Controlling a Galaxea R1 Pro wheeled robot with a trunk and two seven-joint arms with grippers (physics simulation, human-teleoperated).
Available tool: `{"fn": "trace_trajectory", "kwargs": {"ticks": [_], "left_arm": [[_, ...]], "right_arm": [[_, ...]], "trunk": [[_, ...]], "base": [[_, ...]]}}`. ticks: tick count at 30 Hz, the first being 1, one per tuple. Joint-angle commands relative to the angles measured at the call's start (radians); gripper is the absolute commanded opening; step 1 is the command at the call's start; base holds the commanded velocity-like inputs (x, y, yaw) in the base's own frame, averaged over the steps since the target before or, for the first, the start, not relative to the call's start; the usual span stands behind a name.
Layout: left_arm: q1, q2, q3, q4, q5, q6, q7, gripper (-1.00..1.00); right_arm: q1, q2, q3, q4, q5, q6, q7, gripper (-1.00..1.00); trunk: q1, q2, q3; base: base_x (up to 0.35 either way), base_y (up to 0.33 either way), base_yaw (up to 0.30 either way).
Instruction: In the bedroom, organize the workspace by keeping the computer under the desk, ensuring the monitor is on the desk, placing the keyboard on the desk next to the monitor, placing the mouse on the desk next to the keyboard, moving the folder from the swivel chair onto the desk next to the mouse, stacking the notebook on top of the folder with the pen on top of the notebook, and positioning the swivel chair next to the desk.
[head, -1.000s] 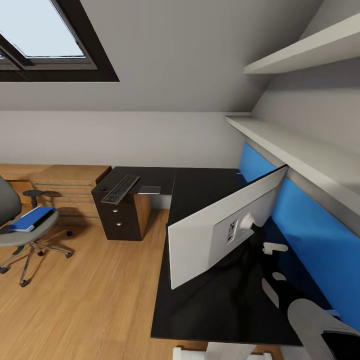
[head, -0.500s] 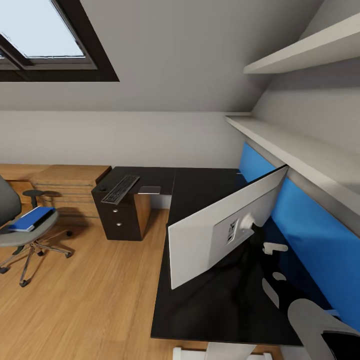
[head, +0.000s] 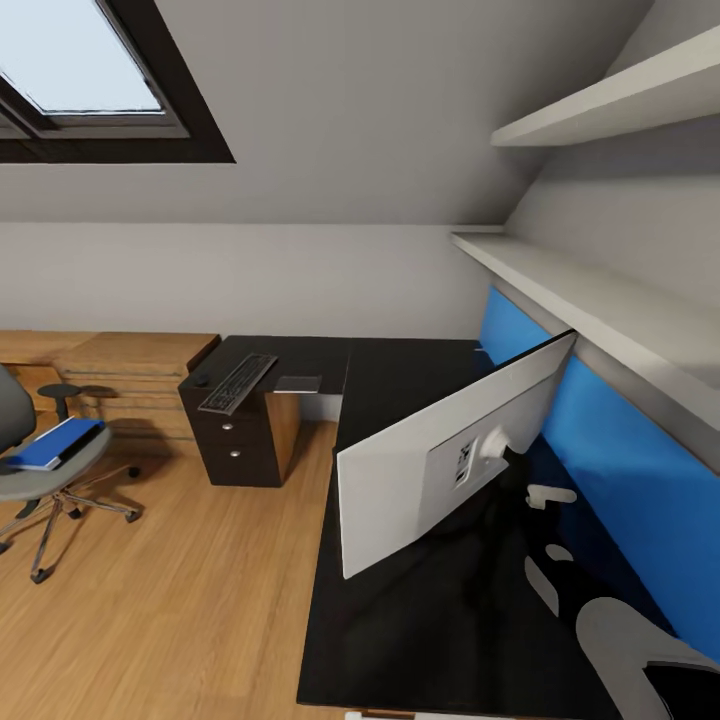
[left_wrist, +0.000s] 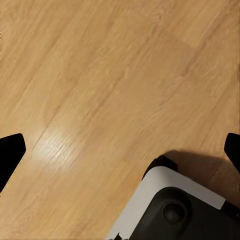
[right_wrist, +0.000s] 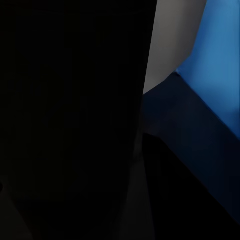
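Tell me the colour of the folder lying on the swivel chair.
Bright blue; the folder shows best in the head view.

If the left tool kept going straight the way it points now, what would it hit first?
Most likely the wooden floor: the left wrist view looks straight onto bare boards between the two fingertips. The robot's base sits off to one side, though depth is hard to judge.

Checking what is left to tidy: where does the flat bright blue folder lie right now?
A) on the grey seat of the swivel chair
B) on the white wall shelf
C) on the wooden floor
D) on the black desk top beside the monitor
A: the flat bright blue folder rests on the grey seat of the swivel chair, which stands apart from the black L-shaped desk.
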Motion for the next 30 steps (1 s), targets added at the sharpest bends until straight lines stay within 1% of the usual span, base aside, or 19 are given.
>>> {"fn": "trace_trajectory", "kwargs": {"ticks": [1,3,6,13,22,30], "left_arm": [[0.000,0.001,-0.005,-0.001,0.005,-0.023,0.006,1.00],[0.000,0.001,-0.006,0.001,0.004,-0.062,0.006,1.00],[0.000,0.001,-0.006,0.001,0.004,-0.071,0.006,1.00],[0.000,0.001,-0.006,0.001,0.004,-0.074,0.006,1.00],[0.000,0.001,-0.006,0.001,0.004,-0.076,0.006,1.00],[0.000,0.001,-0.006,0.001,0.004,-0.076,0.006,1.00]], "right_arm": [[-0.001,0.000,0.006,0.001,-0.020,-0.006,-0.001,-1.00],[-0.001,0.000,0.006,0.001,-0.020,-0.006,-0.001,-1.00],[-0.001,0.000,0.006,0.001,-0.020,-0.006,-0.001,-1.00],[-0.001,0.000,0.006,0.001,-0.020,-0.006,-0.001,-1.00],[-0.001,0.000,0.006,0.001,-0.020,-0.006,-0.001,-1.00],[-0.001,0.001,0.006,-0.001,-0.020,-0.006,-0.003,-1.00]], "trunk": [[0.001,-0.001,-0.002],[0.001,-0.001,-0.002],[0.001,-0.001,-0.002],[0.001,-0.001,-0.002],[0.001,-0.001,-0.002],[0.001,-0.001,-0.002]], "base": [[0.256,-0.075,0.000],[0.256,-0.091,0.000],[0.130,-0.061,0.000],[0.035,-0.007,0.000],[0.253,0.000,0.000],[0.057,0.000,0.000]]}}
